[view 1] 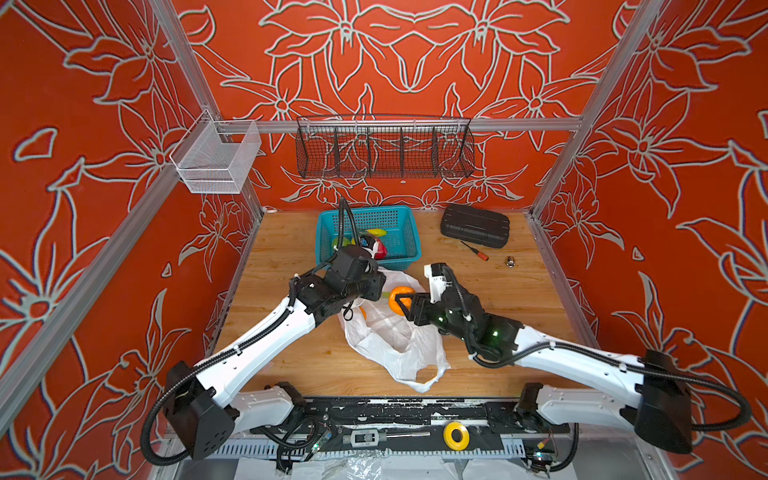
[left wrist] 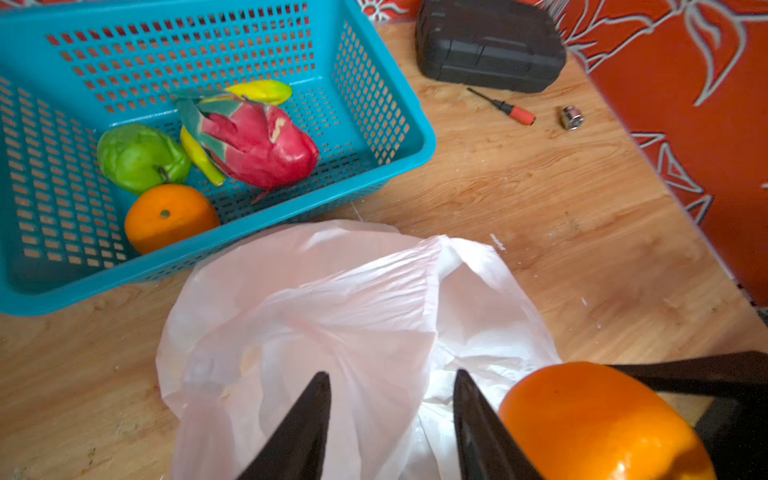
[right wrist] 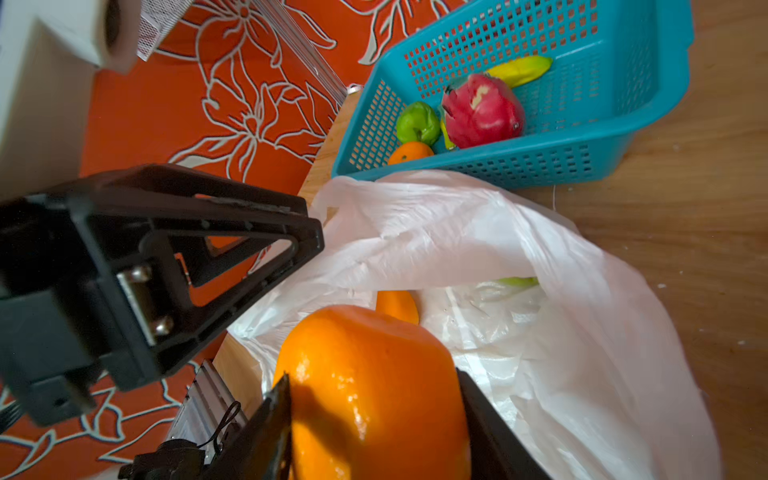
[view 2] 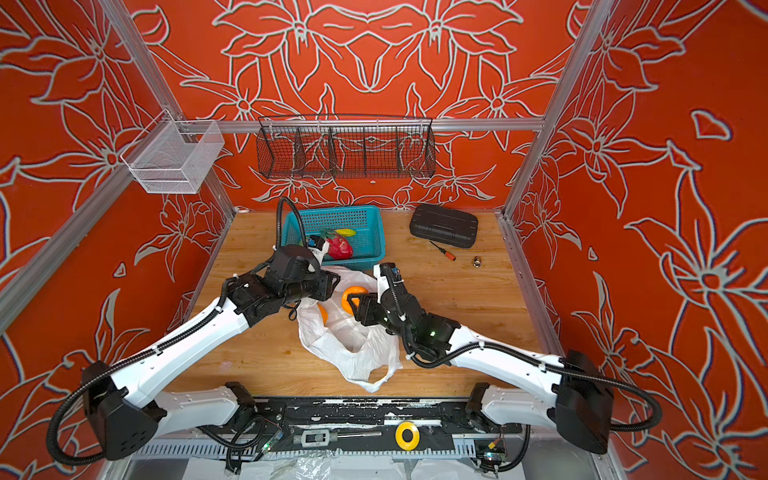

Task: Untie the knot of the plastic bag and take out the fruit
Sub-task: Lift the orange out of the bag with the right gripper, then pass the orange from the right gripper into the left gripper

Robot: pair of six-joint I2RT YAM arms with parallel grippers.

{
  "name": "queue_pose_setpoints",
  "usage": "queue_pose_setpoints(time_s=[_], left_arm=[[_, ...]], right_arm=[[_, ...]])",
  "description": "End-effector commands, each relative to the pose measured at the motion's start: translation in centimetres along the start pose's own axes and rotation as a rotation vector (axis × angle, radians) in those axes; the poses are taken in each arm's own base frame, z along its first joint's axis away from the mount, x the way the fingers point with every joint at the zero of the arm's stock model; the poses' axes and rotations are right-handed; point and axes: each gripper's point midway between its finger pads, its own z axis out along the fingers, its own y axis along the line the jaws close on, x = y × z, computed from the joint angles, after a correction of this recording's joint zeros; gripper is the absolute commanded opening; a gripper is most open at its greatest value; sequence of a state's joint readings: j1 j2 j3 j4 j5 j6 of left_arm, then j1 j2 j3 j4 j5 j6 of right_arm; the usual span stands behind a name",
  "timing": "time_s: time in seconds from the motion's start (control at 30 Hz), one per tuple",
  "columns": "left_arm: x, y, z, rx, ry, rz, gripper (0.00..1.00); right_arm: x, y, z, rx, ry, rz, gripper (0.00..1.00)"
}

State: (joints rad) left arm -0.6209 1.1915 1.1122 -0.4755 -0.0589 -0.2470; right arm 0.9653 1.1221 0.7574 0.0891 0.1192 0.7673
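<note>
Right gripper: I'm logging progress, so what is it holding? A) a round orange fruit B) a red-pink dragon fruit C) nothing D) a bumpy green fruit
A: the right gripper clamps the round orange fruit over the thin white plastic bag.

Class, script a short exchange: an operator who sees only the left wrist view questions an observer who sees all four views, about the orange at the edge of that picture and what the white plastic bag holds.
Operator: Is that orange gripped, or only resting against the black finger?
Observer: Gripped. The right wrist view shows the right pincer shut on the orange, with a finger on each side.
Operator: Is there fruit inside the plastic bag?
Observer: Yes. The right wrist view looks into the open mouth of the plastic bag, and a second orange lies inside.
</note>
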Motion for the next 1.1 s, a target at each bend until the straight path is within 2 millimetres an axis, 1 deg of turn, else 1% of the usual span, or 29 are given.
queue_pose_setpoints(time_s=[0.0,0.07,0.13,0.2,0.27,0.3,0.37,0.43,0.47,0.5,0.53,0.7,0.77,0.9,0.97,1.07], left_arm=[[-2.2,-2.0,-2.1,0.119,-0.12,0.107,0.52],[-2.6,-3.4,-3.0,0.197,-0.176,0.186,0.55],[-2.7,-4.9,-4.0,0.286,-0.243,0.303,0.59],[-2.2,-6.6,-4.9,0.371,-0.332,0.476,0.67],[-1.5,-7.7,-4.8,0.413,-0.386,0.613,0.71],[-1.8,-8.1,-6.0,0.418,-0.444,0.671,0.73],[-2.0,-8.6,-6.2,0.426,-0.478,0.752,0.79],[-2.5,-9.0,-6.3,0.421,-0.507,0.8,0.87],[-3.0,-9.2,-6.7,0.423,-0.534,0.823,0.91],[-2.9,-9.5,-5.7,0.43,-0.519,0.838,0.95],[-3.2,-9.7,-5.6,0.435,-0.526,0.849,0.98],[-4.5,-11.2,-5.2,0.476,-0.545,0.901,0.99],[-4.7,-11.7,-4.9,0.485,-0.544,0.923,0.99],[-4.5,-12.1,-3.4,0.488,-0.527,0.952,1.0],[-4.4,-12.4,-2.9,0.497,-0.513,0.957,0.98],[-4.2,-12.7,-2.5,0.512,-0.501,0.955,0.92]], right_arm=[[-2.2,-1.6,-1.2,0.069,-0.019,-0.033,0.46],[-3.4,-1.6,-1.6,0.048,-0.024,-0.028,0.46],[-4.6,-1.2,-2.0,0.023,-0.032,-0.027,0.46],[-5.7,-0.9,-2.2,-0.013,-0.028,-0.016,0.46],[-6.4,-0.4,-2.3,-0.048,-0.004,0.002,0.46],[-6.8,-0.2,-2.3,-0.062,0.008,0.02,0.46],[-7.5,0.2,-2.4,-0.097,0.026,0.053,0.46],[-8.0,0.7,-2.5,-0.135,0.041,0.083,0.46],[-8.2,1.1,-2.6,-0.162,0.048,0.095,0.46],[-8.4,1.5,-2.6,-0.188,0.053,0.106,0.46],[-8.5,1.8,-2.7,-0.206,0.057,0.114,0.46],[-8.8,3.2,-3.0,-0.283,0.078,0.129,0.46],[-9.0,3.7,-3.2,-0.306,0.079,0.129,0.46],[-9.2,4.4,-3.7,-0.341,0.073,0.126,0.46],[-9.2,4.4,-3.8,-0.344,0.072,0.124,0.46],[-9.0,4.3,-3.7,-0.341,0.075,0.127,0.46]])
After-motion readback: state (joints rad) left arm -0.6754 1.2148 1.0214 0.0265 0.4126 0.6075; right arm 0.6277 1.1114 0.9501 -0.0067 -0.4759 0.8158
